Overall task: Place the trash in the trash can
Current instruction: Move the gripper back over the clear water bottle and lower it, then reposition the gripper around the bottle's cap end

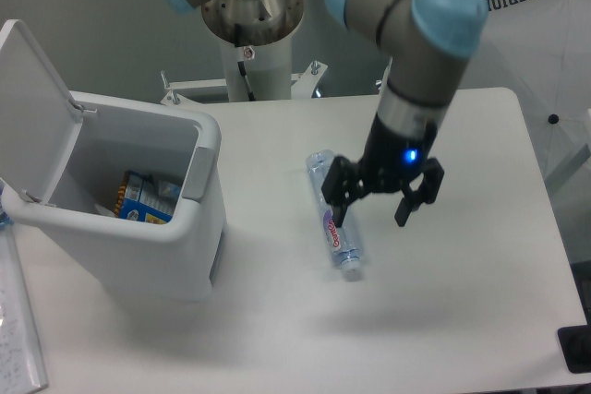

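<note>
We reached for the bottle with the snack bag already binned.

Our tool point(373, 210) hung open, its left finger over the bottle point(334, 214) lying mid-bench, at three o'clock from the trash can point(175, 256) holding the snack bag point(146, 198); next we judged centring, lowering and closing necessary.

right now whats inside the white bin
The blue snack bag lies at the bottom of the open trash can. The front wall hides the nearer part of the floor.

Grey arm point(420, 71), light-blue joint caps, black gripper point(371, 212)
</note>
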